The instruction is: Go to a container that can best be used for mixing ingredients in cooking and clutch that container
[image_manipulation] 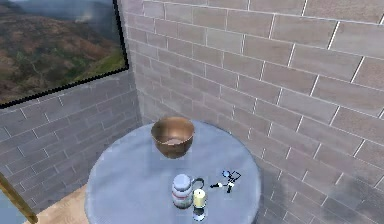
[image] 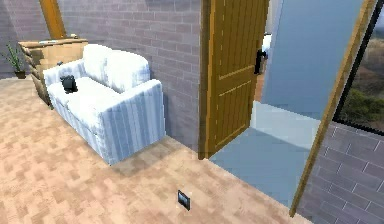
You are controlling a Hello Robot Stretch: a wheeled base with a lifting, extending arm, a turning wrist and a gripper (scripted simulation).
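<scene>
A brown bowl (image_manipulation: 173, 136) stands on a round grey-blue table (image_manipulation: 120, 180) in the arm side view, toward the table's far side. Nearer on the tabletop are a small grey jar-like thing (image_manipulation: 182, 189), a pale upright candle-like thing (image_manipulation: 199, 203) and a small dark-and-white thing (image_manipulation: 229, 181).
A grey brick wall (image_manipulation: 280, 70) stands behind the table, and a window (image_manipulation: 55, 45) shows hills. In the forward view, a white striped sofa (image: 105, 95) with a dark thing (image: 68, 83) on it, a wooden dresser (image: 45, 55), a plant (image: 15, 60), an open wooden door (image: 235, 70) and a small dark thing (image: 184, 200) on the floor.
</scene>
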